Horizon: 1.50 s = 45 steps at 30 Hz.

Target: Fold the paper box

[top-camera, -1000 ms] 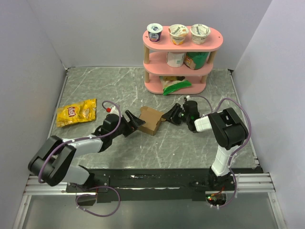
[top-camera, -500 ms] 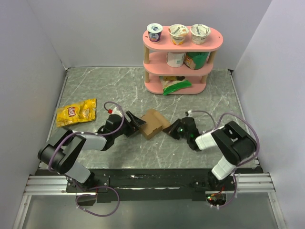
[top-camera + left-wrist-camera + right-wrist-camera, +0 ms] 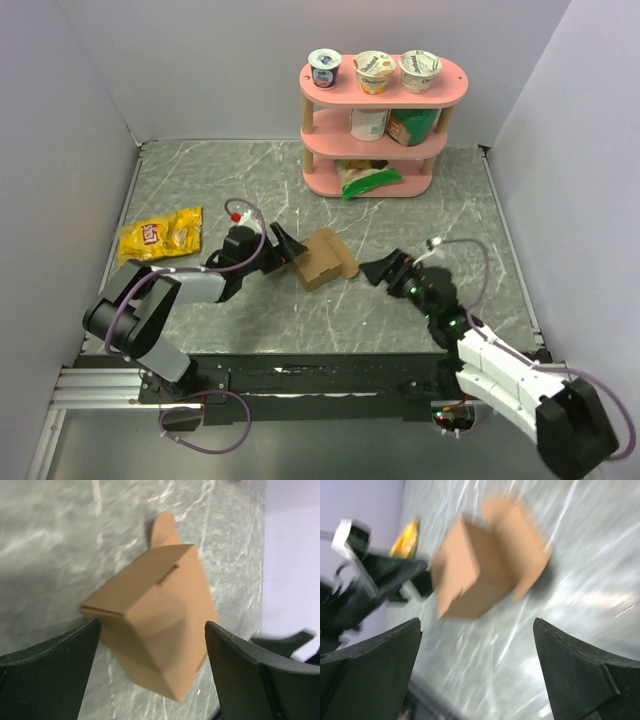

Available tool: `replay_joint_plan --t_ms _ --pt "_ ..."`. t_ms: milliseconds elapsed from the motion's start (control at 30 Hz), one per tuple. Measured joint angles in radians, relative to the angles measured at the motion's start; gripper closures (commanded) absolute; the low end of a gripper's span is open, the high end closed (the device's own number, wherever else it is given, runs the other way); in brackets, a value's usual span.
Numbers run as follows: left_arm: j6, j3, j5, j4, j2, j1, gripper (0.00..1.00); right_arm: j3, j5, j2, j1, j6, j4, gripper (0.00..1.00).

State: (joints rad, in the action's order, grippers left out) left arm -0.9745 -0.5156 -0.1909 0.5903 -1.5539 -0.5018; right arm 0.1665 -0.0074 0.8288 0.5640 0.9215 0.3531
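Since the earlier frames the right arm has swung back toward the near edge of the tabletop (image 3: pixel 200 180). The right gripper (image 3: pixel 375 270) has drawn away from the paper box (image 3: pixel 325 258) and now sits just off its right side, without contact. The left gripper (image 3: pixel 287 250) has shifted only a little and stays close against the box's left side.

Both pairs of fingers stand apart and hold nothing. In the left wrist view the fingers (image 3: pixel 50 660) flank the box without clearly touching it. In the right wrist view the fingers (image 3: pixel 580 670) frame it from farther off.

The box rests near the middle of the tabletop, well apart from the yellow snack bag (image 3: pixel 160 236) at the left edge and the pink shelf (image 3: pixel 383 120) at the far edge. Its walls are up and it reads as a low, flat box. One flap still juts out on the right-hand side, and a rounded tab shows past a slot in the left wrist view. The right wrist view is smeared by motion, so that flap is probably the lid, but this is not certain.

The step in hand looks like closing that last flap. The next move likely needs the left gripper to steady the box while the right returns, pushes the flap down and tucks the tab into the slot.
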Motion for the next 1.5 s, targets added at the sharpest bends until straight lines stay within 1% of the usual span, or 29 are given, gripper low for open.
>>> replay_joint_plan --t_ms 67,100,167,200,267,300,467,500,633,867,1000,1033,1133,1267,1500 --pt "0.027 -0.040 -0.016 -0.035 -0.001 0.004 0.12 0.034 -0.057 -0.026 -0.122 -0.097 -0.043 0.00" --pt "0.036 -0.055 -0.022 -0.045 -0.001 0.004 0.13 0.066 -0.108 0.000 -0.196 -0.155 -0.066 0.00" --pt "0.044 -0.063 -0.025 -0.058 0.000 0.004 0.16 0.131 -0.192 0.075 -0.288 -0.251 -0.093 0.01" --pt "0.046 -0.062 -0.025 -0.078 0.002 0.004 0.17 0.167 -0.235 0.129 -0.312 -0.296 -0.096 0.01" --pt "0.047 -0.059 -0.023 -0.108 0.003 0.004 0.21 0.229 -0.334 0.214 -0.332 -0.377 -0.098 0.01" --pt "0.047 -0.055 -0.023 -0.112 0.003 0.004 0.22 0.256 -0.378 0.282 -0.338 -0.408 -0.095 0.02" --pt "0.066 -0.042 -0.051 -0.092 -0.012 0.004 0.28 0.407 -0.585 0.508 -0.342 -0.521 -0.073 0.03" --pt "0.072 -0.044 -0.060 -0.080 -0.023 0.004 0.28 0.436 -0.616 0.549 -0.342 -0.537 -0.066 0.06" --pt "0.095 -0.067 -0.122 -0.023 -0.096 0.004 0.28 0.539 -0.713 0.704 -0.342 -0.582 -0.058 0.06" --pt "0.152 -0.108 -0.142 -0.018 -0.126 0.004 0.28 0.607 -0.761 0.864 -0.353 -0.613 -0.082 0.07" --pt "0.201 -0.138 -0.145 -0.039 -0.138 0.005 0.38 0.624 -0.762 0.919 -0.372 -0.617 -0.092 0.07" --pt "0.211 -0.149 -0.148 -0.040 -0.144 0.005 0.43 0.633 -0.760 0.932 -0.373 -0.617 -0.097 0.08" --pt "0.239 -0.177 -0.159 -0.043 -0.158 0.009 0.48 0.678 -0.754 0.964 -0.374 -0.621 -0.130 0.07" --pt "0.261 -0.192 -0.169 -0.046 -0.163 0.011 0.51 0.733 -0.742 0.998 -0.369 -0.628 -0.159 0.08" --pt "0.264 -0.192 -0.179 -0.045 -0.163 0.018 0.54 0.732 -0.768 1.006 -0.367 -0.620 -0.152 0.08"
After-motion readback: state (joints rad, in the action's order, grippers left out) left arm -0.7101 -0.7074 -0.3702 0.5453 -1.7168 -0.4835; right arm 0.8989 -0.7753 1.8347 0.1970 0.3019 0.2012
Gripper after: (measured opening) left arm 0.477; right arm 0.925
